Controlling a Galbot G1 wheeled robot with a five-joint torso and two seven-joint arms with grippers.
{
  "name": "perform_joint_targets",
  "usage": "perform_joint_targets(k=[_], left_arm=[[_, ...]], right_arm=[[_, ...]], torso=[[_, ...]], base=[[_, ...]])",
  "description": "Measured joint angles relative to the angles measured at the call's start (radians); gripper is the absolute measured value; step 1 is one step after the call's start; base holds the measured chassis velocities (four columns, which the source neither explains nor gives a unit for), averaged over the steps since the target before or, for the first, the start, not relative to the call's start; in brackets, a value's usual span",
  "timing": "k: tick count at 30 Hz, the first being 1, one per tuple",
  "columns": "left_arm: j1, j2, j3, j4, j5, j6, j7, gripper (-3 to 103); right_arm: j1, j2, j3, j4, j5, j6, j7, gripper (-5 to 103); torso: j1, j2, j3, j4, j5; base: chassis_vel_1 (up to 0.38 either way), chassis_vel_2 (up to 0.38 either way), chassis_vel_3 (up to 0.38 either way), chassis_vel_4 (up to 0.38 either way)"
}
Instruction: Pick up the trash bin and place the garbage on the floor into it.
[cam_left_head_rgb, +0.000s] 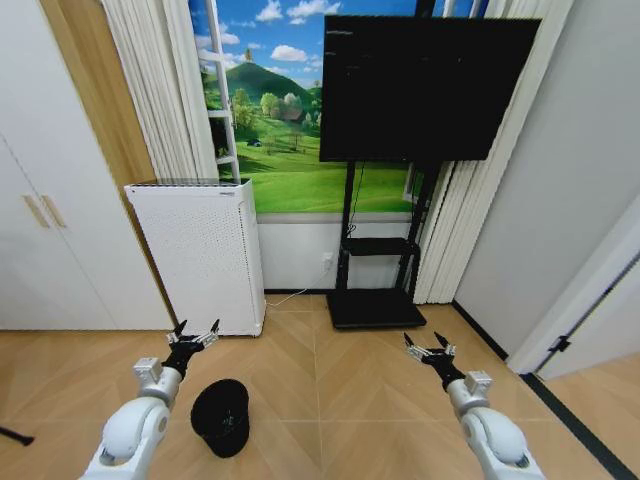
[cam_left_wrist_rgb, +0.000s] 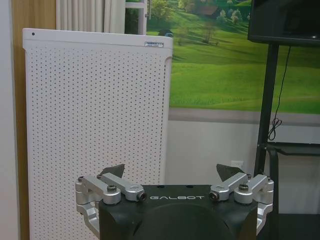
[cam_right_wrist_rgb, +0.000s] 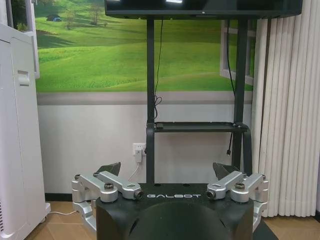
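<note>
The trash bin (cam_left_head_rgb: 222, 416), a small black round wastebasket, stands on the wooden floor at the lower left of the head view. My left gripper (cam_left_head_rgb: 197, 337) hangs open in the air just beyond and above the bin, apart from it, with nothing between its fingers. In the left wrist view the left gripper (cam_left_wrist_rgb: 172, 172) faces the white appliance. My right gripper (cam_left_head_rgb: 428, 349) is held out open on the right, also empty, and in the right wrist view the right gripper (cam_right_wrist_rgb: 169, 170) faces the TV stand. The garbage is out of view.
A tall white perforated appliance (cam_left_head_rgb: 200, 255) stands against the wall behind the bin. A black TV (cam_left_head_rgb: 425, 85) on a black stand (cam_left_head_rgb: 375, 305) is at the middle back. White cabinet doors (cam_left_head_rgb: 50, 220) line the left, curtains and a grey wall the right.
</note>
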Motion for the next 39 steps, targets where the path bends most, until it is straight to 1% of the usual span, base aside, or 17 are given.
perform_joint_targets(k=[8,10,11,24,39], left_arm=[[0.0,0.001,-0.001,0.0,-0.001,-0.001,0.0,100],[0.001,0.001,-0.002,0.001,-0.001,-0.001,0.0,100],[0.001,0.002,-0.002,0.002,-0.002,-0.001,0.0,100],[-0.004,0.003,0.006,0.006,-0.002,-0.002,0.0,100],[0.0,-0.002,-0.009,0.016,-0.004,-0.008,0.005,100]], right_arm=[[-0.001,0.0,0.0,-0.002,-0.005,0.003,-0.002,100],[-0.001,-0.001,0.0,-0.003,-0.005,0.003,-0.002,100],[-0.001,-0.001,0.0,-0.004,-0.005,0.003,-0.002,100],[0.002,-0.005,-0.001,-0.008,-0.007,0.004,-0.003,100],[0.001,0.005,-0.002,-0.009,-0.022,0.006,-0.003,100]], torso=[[0.0,-0.001,-0.001,-0.0001,0.0],[0.0,-0.001,-0.001,0.0003,0.0],[-0.001,-0.001,-0.001,-0.0001,0.0],[-0.001,-0.002,-0.001,-0.0001,-0.0001],[-0.001,-0.003,-0.002,-0.0001,0.0]], base=[[0.018,-0.02,-0.018,0.015],[0.081,-0.076,-0.049,0.082],[0.081,-0.1,-0.088,0.082],[0.081,-0.126,-0.092,0.127],[0.075,-0.125,-0.077,0.124]])
